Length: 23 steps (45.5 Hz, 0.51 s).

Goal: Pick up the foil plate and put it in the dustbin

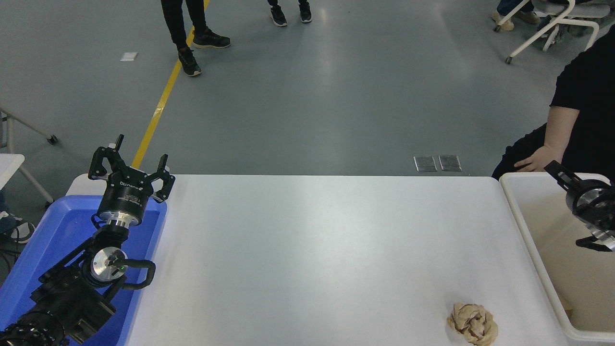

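At the right edge, over the dustbin (516, 202), we see only part of the right gripper (562, 175): a dark finger pointing up-left, a metal wrist ring, the rest cut off by the frame, so we cannot tell whether its fingers are spread or pressed together. Nothing shows pinched at that visible finger. Below it lies the bin's cream interior, much of it beyond the frame; we make out no foil plate anywhere, so its place cannot be told. Just behind the finger sits one person in black, a hand (531, 165) resting on a knee. Well to the near left of the finger, on the white worktop (312, 250), lies one crumpled tan paper ball (473, 323). Far across, the left gripper (129, 168) is held level, fingers spread wide, holding nothing, above one blue tray (57, 230). Three pairs of shoes stand on the floor beyond.
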Tool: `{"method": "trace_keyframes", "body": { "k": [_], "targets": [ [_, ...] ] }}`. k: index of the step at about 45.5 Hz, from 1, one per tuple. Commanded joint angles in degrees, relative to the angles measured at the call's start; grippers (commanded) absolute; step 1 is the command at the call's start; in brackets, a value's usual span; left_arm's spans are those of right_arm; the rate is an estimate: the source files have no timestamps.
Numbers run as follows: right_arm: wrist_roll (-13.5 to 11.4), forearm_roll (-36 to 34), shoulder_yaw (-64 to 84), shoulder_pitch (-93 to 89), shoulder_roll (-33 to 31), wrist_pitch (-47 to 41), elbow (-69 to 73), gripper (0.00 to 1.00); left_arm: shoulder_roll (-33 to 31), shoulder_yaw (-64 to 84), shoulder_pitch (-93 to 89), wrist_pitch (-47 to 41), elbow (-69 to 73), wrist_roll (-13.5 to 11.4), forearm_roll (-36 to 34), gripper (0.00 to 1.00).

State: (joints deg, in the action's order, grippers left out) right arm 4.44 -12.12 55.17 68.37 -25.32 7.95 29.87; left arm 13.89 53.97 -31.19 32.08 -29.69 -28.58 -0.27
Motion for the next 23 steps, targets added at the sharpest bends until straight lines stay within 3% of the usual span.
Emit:
{"method": "trace_keyframes", "body": {
  "k": [1,10,23],
  "targets": [
    [0.05,2.18,5.03,17.05,1.59,-3.64,13.71,1.0,0.0,0.0,-0.01,0.0,0.07,0.02,0.01,0.98],
    [0.05,5.61,10.04,28.91,4.4,-8.47,21.98,1.0,0.0,-0.09,-0.01,0.0,-0.02,0.02,0.01,0.98],
    [0.05,5.61,14.79,45.44,8.0,-25.51,32.61,1.0,0.0,-0.09,-0.01,0.0,0.07,0.02,0.01,0.98]
  ]
}}
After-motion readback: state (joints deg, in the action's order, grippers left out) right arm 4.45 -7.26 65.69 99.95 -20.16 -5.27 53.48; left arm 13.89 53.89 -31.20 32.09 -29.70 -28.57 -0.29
